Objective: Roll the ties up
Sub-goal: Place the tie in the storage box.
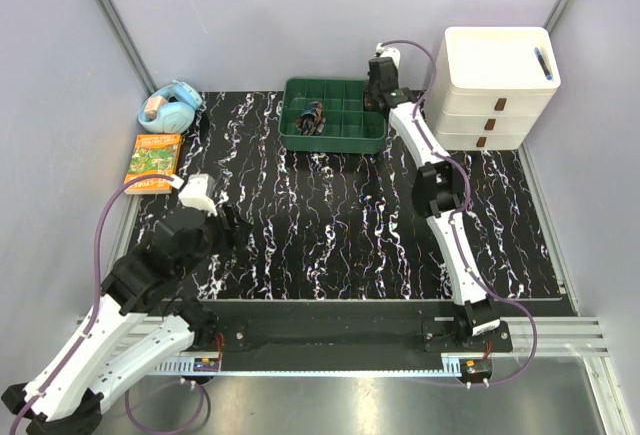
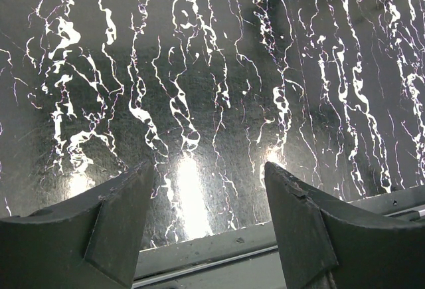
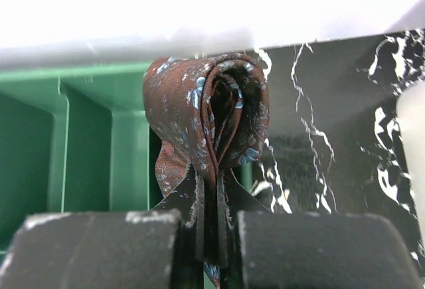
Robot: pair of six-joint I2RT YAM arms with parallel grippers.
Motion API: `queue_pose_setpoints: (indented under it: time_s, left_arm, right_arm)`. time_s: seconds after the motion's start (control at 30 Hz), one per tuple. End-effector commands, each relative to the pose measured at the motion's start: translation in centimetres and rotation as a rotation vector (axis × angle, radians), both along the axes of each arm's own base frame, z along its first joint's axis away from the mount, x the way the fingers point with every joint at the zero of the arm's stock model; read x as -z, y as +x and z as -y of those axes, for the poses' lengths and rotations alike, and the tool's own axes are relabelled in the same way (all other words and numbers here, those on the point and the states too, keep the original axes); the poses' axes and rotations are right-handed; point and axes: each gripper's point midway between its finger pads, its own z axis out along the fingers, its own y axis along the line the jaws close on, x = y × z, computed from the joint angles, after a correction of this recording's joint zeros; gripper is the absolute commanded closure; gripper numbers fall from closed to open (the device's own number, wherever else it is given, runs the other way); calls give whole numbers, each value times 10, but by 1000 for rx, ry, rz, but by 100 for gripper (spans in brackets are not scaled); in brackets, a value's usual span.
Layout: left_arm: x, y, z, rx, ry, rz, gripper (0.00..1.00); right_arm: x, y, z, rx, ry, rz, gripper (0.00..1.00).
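My right gripper (image 3: 211, 183) is shut on a rolled dark brown tie (image 3: 206, 113) with a reddish and blue pattern. It holds the roll above the right end of the green divided tray (image 3: 86, 143). In the top view the right gripper (image 1: 378, 93) hangs over the tray's (image 1: 345, 140) right compartments, and the roll it holds is hidden there. Another rolled tie (image 1: 312, 117) lies in a left compartment of the tray. My left gripper (image 2: 209, 199) is open and empty, high over the black marbled mat (image 2: 212, 70) near its front edge. In the top view it (image 1: 222, 223) is at the left.
White stacked drawers (image 1: 497, 85) stand at the back right, close to the right arm. A blue tape dispenser (image 1: 170, 107) and an orange booklet (image 1: 155, 160) lie at the back left. A metal rail (image 2: 252, 252) runs along the mat's near edge.
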Motion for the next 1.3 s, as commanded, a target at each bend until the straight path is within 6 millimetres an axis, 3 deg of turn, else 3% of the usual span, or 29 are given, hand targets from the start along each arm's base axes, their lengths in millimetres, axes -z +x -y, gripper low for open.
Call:
queue_pose_setpoints:
  time_s: [0.0, 0.27, 0.4, 0.53, 0.7, 1.0, 1.1, 1.17, 1.27]
  left_arm:
    - [-3, 6, 0, -8, -1, 28, 29]
    - [-3, 5, 1, -5, -2, 27, 30]
    - [-3, 5, 0, -9, -2, 27, 30]
    - [-4, 5, 0, -7, -4, 30, 30]
    - [-4, 5, 0, -9, -5, 31, 30]
    - [-5, 5, -1, -9, -6, 35, 30]
    - [-5, 4, -1, -10, -8, 38, 29]
    - [-6, 4, -1, -11, -9, 39, 29]
    - [-6, 4, -1, -9, -12, 41, 29]
  right_arm:
    - [11, -22, -7, 16, -208, -52, 100]
    - [31, -26, -10, 0, -265, -90, 100]
    - [22, -24, -6, 21, -280, -67, 96]
    - [16, -24, 6, 78, -321, -54, 100]
    - [33, -25, -4, 22, -334, -79, 100]
    - [34, -25, -17, -49, -300, -83, 97]
    - [23, -25, -17, -49, -295, -71, 91]
    - [8, -26, -18, -47, -289, -54, 75]
    - [-16, -26, -16, -40, -277, -21, 59]
